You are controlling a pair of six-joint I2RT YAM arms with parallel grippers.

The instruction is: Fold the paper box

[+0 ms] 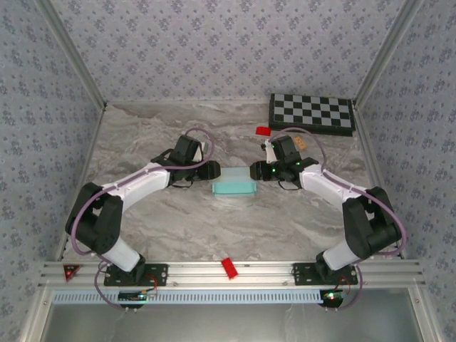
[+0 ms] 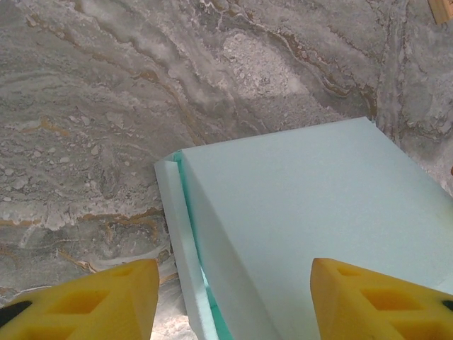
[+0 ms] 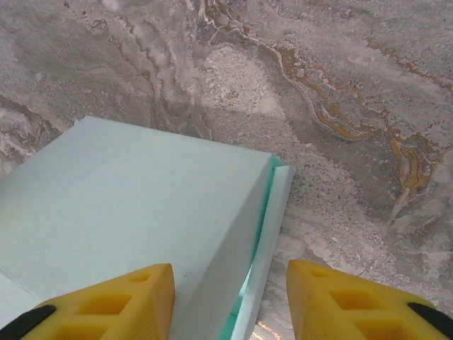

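Yellow fingers (image 2: pixel 92 301) of the left gripper (image 2: pixel 230 290) stand spread over one end of the pale blue paper box (image 1: pixel 234 187); the right gripper (image 3: pixel 230 287) is spread likewise over the opposite end. It lies on the table (image 1: pixel 178 228), between them.

The paper box (image 1: pixel 234 187) is seen as a pale light-blue, flat rectangular box of thin card, laid flat with its top partly open near the middle of the marbled table (image 1: pixel 178 214). Along one end a narrow flap (image 2: pixel 185 262) is left slightly ajar, with a teal gap shown beside it.
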